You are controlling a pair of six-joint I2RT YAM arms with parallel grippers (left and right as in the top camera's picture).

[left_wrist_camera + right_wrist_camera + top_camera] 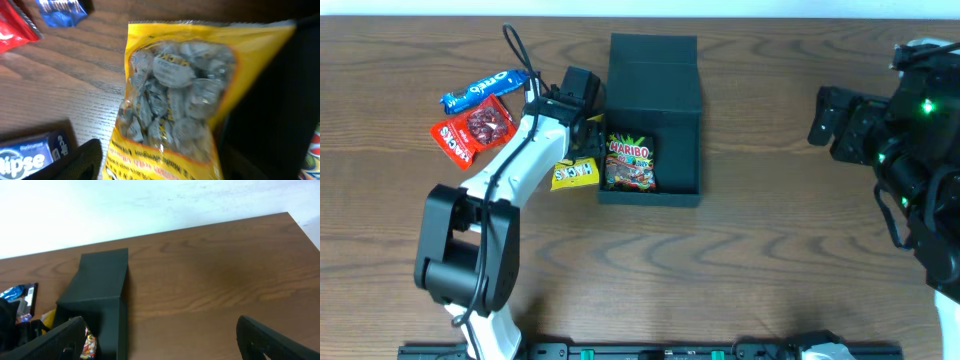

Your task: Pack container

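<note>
Box [655, 85] sat mid-table, lid folded back for loading, gummy bag [630, 163] inside. Left gripper [588, 130] hung spread over yellow packet [575, 174] at box's left wall, likely next in; no grip evident. Right gripper [160, 325] wide open, empty, well clear

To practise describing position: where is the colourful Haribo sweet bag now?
In the overhead view, the colourful Haribo sweet bag lies inside the dark square cardboard container, against its left wall, with a yellow snack packet just outside that wall.
</note>
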